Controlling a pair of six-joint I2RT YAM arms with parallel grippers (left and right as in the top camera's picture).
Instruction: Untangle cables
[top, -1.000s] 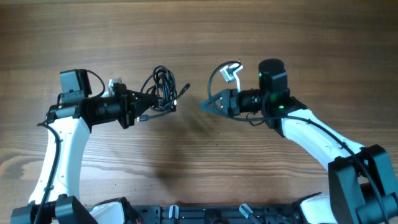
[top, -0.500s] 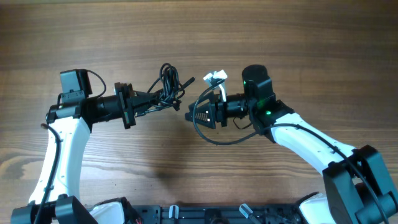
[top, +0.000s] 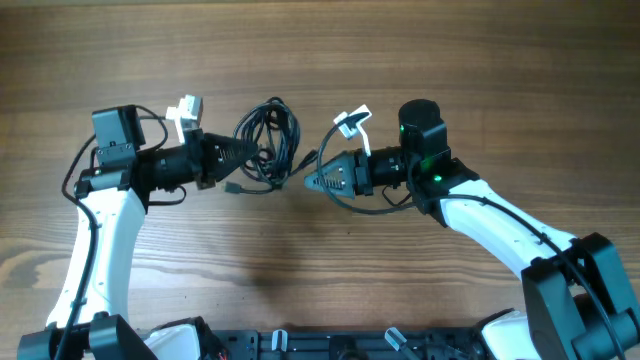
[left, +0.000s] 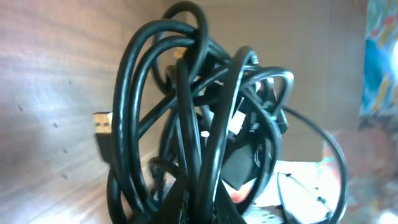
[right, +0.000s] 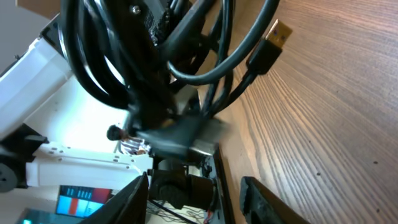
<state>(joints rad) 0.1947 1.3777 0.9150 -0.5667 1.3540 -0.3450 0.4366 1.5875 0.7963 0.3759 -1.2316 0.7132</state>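
Premises: a robotics test bench of laboratory type, not a domestic room. Evidence: two white-and-black robot arms, the left arm (top: 100, 240) and the right arm (top: 500, 225), stand at the near edge of a wood-grain table (top: 320, 50); a black mounting rail (top: 330, 345) runs between their bases; a green indicator light (top: 420, 128) glows on the right arm; the right wrist view shows small coloured wires (right: 132, 147) at a white housing, and a lit blue-and-red panel (right: 78, 200), too blurred to read; the work item is a tangle of black cables (top: 268, 140).
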